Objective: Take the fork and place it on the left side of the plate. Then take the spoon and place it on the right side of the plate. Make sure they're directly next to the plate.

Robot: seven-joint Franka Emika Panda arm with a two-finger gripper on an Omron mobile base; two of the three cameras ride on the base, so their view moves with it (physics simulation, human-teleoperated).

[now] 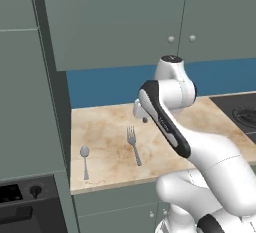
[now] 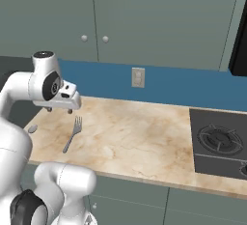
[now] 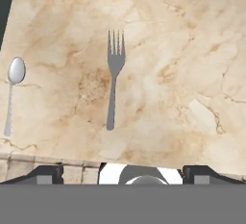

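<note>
The fork (image 3: 114,76) lies flat on the marbled desk (image 1: 210,119), tines toward the blue back wall (image 2: 169,86) and handle toward the front edge. The spoon (image 3: 12,93) lies well apart from it, on its left in the left base view, parallel, bowl also toward the wall, close to the desk's left end beside the tall cabinet (image 1: 25,102). Both pieces rest free, touching nothing but the desk. No plate can be made out near them.

The claw (image 2: 61,107) hangs above the desk over the fork's handle end, well clear of the metal, pointing downward. Its jaws stand wide and hold nothing; in the hand view the two dark fingertips (image 3: 45,175) sit far apart at the bottom corners, with the fork centred between them and running straight up the picture. That framing suggests the hand is placed to look down along the fork.

Judging by the task, neither piece is yet in its final place, since nothing here lies beside a plate. The fork seems to be the step in hand. Being thin and flat on a hard surface, it would likely need the fingertips brought right down to the desk across the handle, or the metal may slip away.

To the right, a black hob (image 2: 219,144) is set in the desk.
</note>
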